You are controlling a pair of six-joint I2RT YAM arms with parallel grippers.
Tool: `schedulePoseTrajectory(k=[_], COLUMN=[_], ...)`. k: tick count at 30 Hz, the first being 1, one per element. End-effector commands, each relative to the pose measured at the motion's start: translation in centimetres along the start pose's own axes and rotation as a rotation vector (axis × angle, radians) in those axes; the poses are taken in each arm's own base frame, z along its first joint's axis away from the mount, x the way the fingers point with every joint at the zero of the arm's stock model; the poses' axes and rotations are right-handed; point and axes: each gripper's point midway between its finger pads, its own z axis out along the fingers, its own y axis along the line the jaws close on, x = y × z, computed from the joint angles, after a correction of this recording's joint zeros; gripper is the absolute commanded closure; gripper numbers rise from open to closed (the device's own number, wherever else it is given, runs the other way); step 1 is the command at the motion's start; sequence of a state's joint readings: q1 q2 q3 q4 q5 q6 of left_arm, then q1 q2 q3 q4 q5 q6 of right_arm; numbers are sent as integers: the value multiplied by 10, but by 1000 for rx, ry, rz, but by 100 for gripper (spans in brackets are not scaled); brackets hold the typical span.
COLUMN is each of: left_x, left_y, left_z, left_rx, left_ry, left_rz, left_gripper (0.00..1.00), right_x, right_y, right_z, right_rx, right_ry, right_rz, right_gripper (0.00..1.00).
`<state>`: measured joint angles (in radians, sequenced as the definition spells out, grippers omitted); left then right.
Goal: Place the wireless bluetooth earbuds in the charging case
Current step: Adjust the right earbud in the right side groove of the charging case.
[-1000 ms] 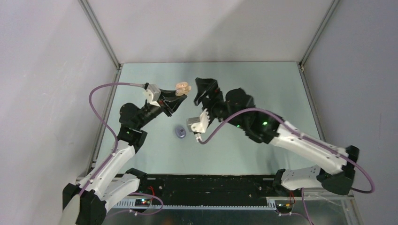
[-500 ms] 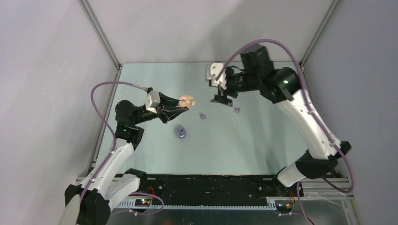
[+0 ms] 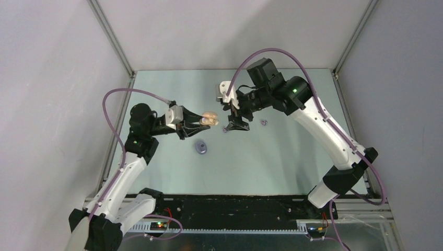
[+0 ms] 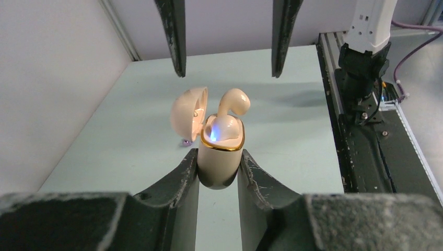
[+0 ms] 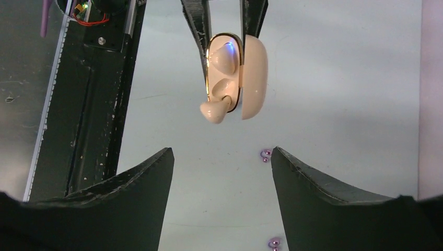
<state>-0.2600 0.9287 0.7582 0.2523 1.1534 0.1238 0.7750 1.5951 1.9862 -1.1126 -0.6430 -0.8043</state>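
Observation:
My left gripper (image 3: 202, 120) is shut on the body of a cream charging case (image 4: 219, 157) and holds it above the table. The gold-rimmed case has its lid (image 4: 188, 111) open. One cream earbud (image 4: 225, 128) sits in the case by a blue light. A second cream earbud (image 4: 233, 101) sticks up out of its slot. My right gripper (image 3: 233, 124) is open and empty, facing the case a short way off; it touches nothing (image 5: 220, 152). Two purple earbuds (image 5: 266, 155) (image 5: 274, 243) lie on the table. A purple case (image 3: 200, 147) lies shut.
The teal table (image 3: 271, 157) has metal frame posts at its back corners and grey walls on three sides. A black rail (image 3: 235, 206) runs along the near edge by the arm bases. Purple cables loop above both arms.
My right gripper has moved down to face the open cream case. My left gripper has shifted the case slightly down.

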Motion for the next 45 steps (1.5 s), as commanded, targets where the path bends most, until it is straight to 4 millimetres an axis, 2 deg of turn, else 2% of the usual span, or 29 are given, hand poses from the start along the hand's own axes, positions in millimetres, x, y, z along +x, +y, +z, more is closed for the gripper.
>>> schedulePoseTrajectory(k=[1, 4, 8, 26, 45], left_x=[-10, -11, -7, -8, -4], left_y=[-4, -4, -6, -9, -3], left_z=[0, 0, 0, 2, 3], left_rx=[38, 40, 47, 49, -11], left_ry=[11, 14, 39, 45, 32], left_rz=[91, 94, 95, 123, 105], left_gripper=[100, 100, 100, 100, 100], right_x=[-12, -8, -13, -17, -13], right_y=[-11, -21, -30, -27, -45], right_z=[6, 13, 18, 27, 32], right_rx=[17, 41, 60, 50, 102], right_ry=[-44, -32, -52, -66, -93], right_rz=[11, 27, 40, 77, 278], right_gripper=[28, 29, 31, 35, 31])
